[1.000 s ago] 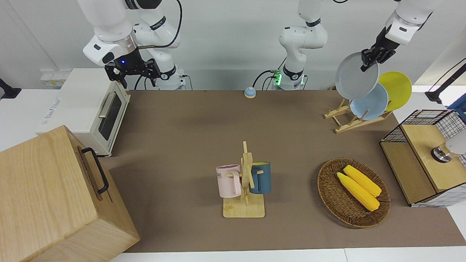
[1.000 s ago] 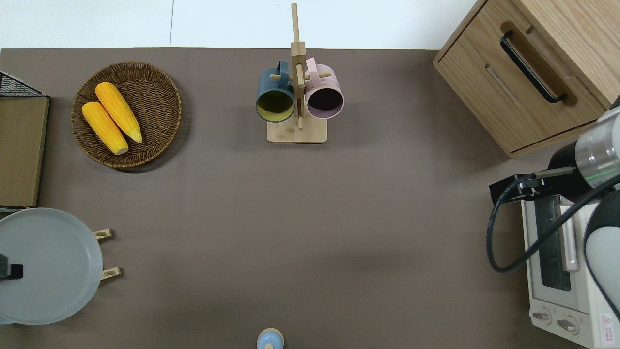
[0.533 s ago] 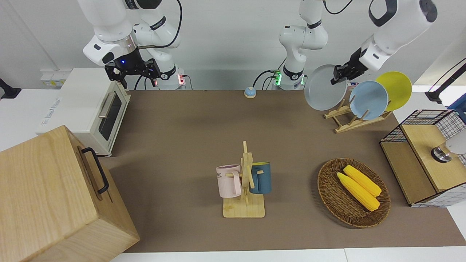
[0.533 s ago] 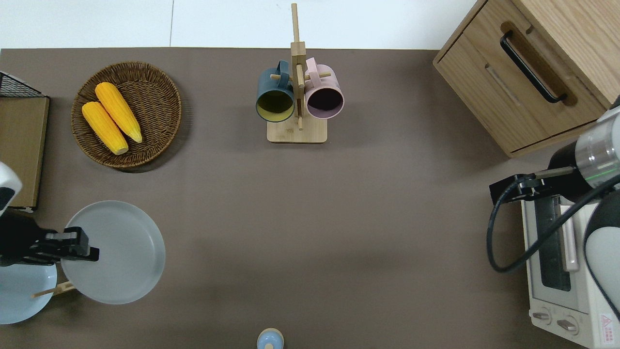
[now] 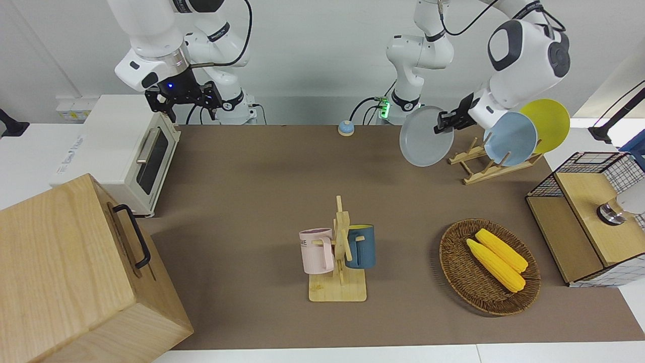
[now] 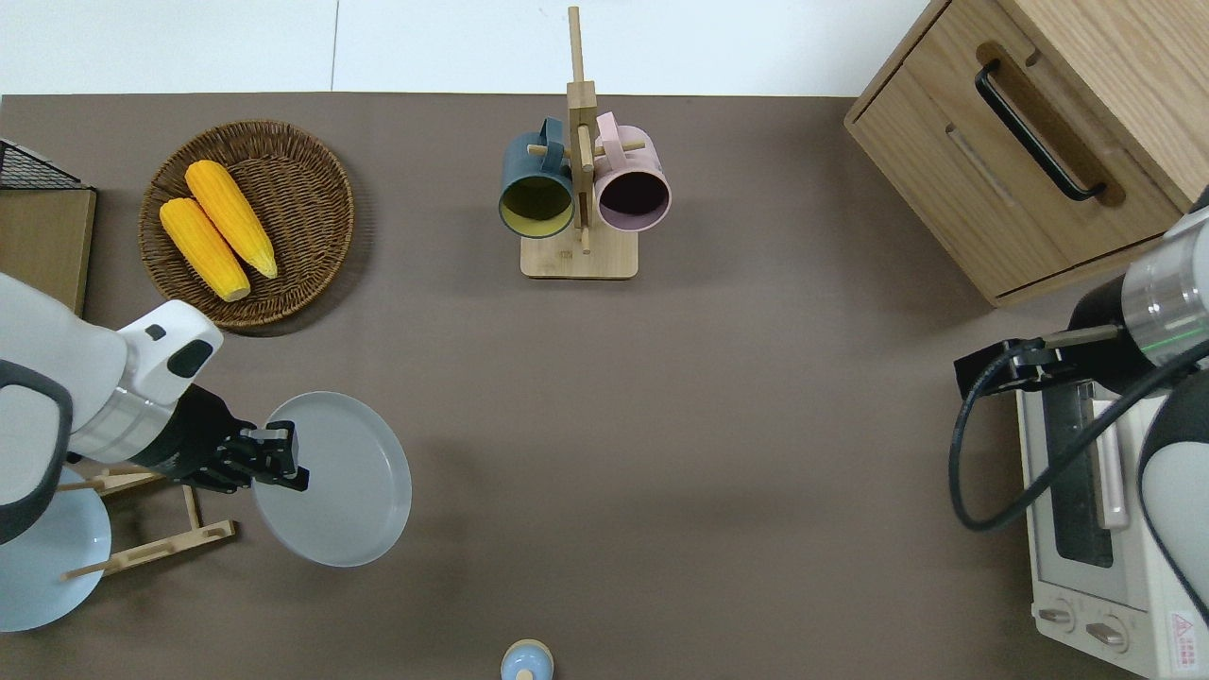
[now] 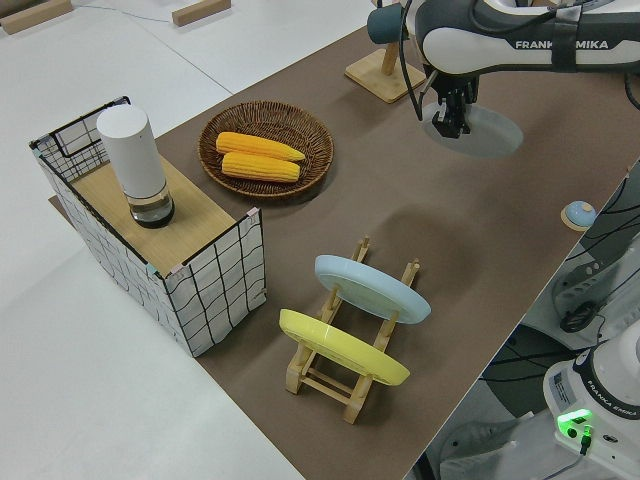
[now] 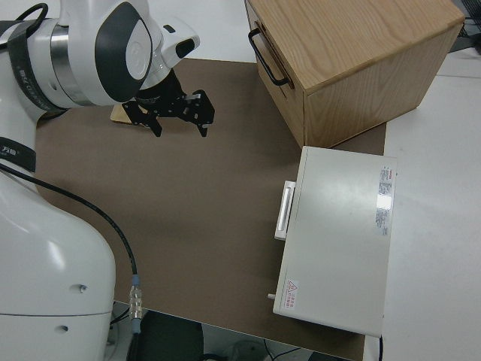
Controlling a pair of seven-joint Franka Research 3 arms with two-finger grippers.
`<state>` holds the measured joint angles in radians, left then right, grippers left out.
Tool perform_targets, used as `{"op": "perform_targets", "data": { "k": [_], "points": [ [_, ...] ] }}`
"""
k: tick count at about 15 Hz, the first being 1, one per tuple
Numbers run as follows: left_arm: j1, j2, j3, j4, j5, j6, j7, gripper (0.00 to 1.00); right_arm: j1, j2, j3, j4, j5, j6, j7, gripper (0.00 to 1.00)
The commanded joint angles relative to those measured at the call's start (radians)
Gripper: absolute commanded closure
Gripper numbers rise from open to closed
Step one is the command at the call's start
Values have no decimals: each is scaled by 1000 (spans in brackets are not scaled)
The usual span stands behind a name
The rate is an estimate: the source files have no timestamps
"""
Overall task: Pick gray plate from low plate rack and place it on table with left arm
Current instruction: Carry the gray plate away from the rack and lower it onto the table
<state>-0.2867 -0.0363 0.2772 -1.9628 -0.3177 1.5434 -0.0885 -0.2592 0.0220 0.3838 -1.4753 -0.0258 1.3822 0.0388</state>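
My left gripper [image 5: 443, 123] is shut on the rim of the gray plate [image 5: 422, 138] and holds it tilted in the air. In the overhead view the gripper [image 6: 283, 463] and the plate [image 6: 345, 482] are over bare table [image 6: 661, 425], just beside the low plate rack [image 6: 151, 548] toward the right arm's end. The plate also shows in the left side view [image 7: 492, 135]. The rack [image 5: 478, 169] holds a light-blue plate [image 5: 511, 138] and a yellow plate [image 5: 552, 121]. My right gripper [image 5: 184, 98] is parked and open.
A mug stand [image 5: 340, 252] with a pink and a blue mug stands mid-table. A wicker basket [image 5: 456, 272] holds two corn cobs. A wire-sided box [image 5: 584, 217], a toaster oven [image 5: 126, 151], a wooden cabinet [image 5: 75, 272] and a small blue bell [image 5: 345, 128] stand around the edges.
My left arm has carried the gray plate away from the rack, lower and toward the middle of the table. The right arm has not moved.
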Motion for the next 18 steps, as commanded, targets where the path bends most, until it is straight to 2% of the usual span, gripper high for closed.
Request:
{"op": "perform_targets", "data": {
  "k": [1, 6, 11, 13, 18],
  "points": [
    [-12, 7, -24, -80, -17, 95, -11, 980, -23, -2, 21, 7, -5, -12, 12, 17],
    [-29, 22, -50, -151, -17, 201, -4, 980, -23, -2, 21, 7, -6, -11, 12, 17],
    [-29, 44, -56, -153, -56, 214, 4, 994, -23, -2, 21, 7, -5, -11, 12, 17],
    [-29, 52, -76, -154, -57, 231, 3, 994, -23, -2, 21, 7, -5, -11, 12, 17],
    [-31, 65, -78, -160, -55, 245, 3, 982, -23, -2, 21, 7, -5, -11, 12, 17]
  ]
}}
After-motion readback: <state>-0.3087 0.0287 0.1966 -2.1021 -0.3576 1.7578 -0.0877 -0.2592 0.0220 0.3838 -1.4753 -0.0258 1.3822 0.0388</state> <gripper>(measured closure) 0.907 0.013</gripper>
